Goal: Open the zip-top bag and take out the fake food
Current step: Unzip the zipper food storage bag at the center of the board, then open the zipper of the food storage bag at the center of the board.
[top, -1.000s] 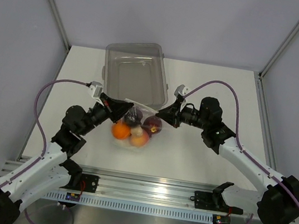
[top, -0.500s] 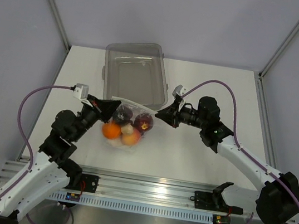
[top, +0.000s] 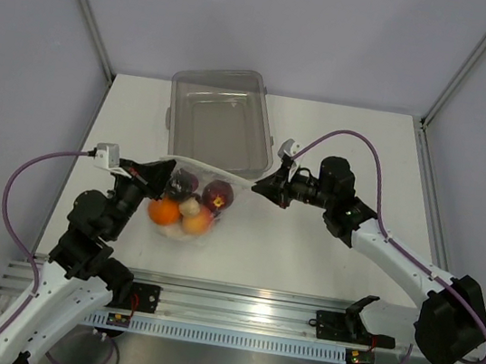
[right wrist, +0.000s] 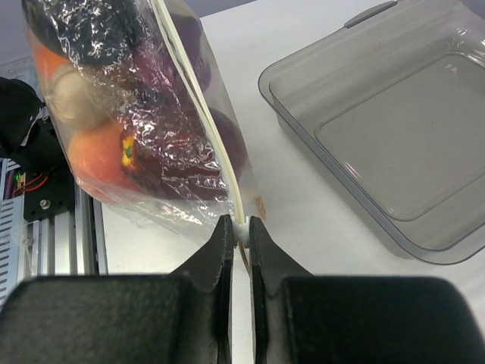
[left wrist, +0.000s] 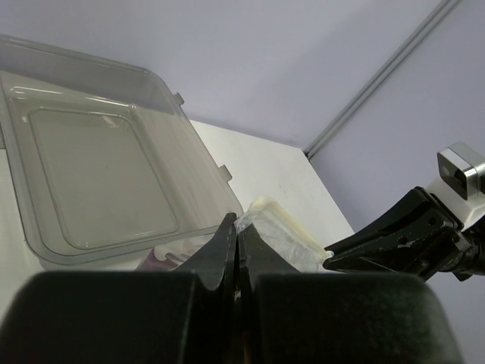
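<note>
The zip-top bag point(top: 215, 170) is stretched between both grippers in front of the bin, its white zip edge taut. The fake food inside shows as an orange point(top: 163, 212), a peach piece point(top: 195, 222) and a dark red fruit point(top: 218, 196). My left gripper point(top: 170, 169) is shut on the bag's left top corner point(left wrist: 254, 218). My right gripper point(top: 259, 184) is shut on the small white slider point(right wrist: 242, 228) at the right end of the zip. In the right wrist view the bag point(right wrist: 163, 171) hangs ahead of the jaws, and orange and dark pieces show through it.
A rigid clear plastic bin point(top: 220, 124) stands just behind the bag, its near rim close to the zip edge. Metal frame posts point(top: 85, 12) rise at the back corners. The silver rail point(top: 234, 304) runs along the table's near edge.
The left arm has swung left and drawn the bag with it. The right gripper has shifted only slightly left, so the zip edge between the grippers is longer.
</note>
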Robot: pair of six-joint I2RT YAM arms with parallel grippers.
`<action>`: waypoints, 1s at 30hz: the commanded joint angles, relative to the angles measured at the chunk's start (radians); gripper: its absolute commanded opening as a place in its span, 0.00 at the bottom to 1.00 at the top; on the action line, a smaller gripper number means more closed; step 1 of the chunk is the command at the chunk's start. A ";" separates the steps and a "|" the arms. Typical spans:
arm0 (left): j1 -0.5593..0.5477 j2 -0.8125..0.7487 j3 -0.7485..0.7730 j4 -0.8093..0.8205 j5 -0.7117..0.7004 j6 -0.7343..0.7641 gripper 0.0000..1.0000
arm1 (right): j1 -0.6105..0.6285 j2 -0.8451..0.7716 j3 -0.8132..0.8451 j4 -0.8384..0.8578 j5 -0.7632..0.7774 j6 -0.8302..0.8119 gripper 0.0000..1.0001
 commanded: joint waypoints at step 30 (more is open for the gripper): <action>0.014 0.134 -0.065 0.461 0.320 -0.006 0.00 | 0.002 -0.120 -0.056 0.134 0.189 0.085 0.73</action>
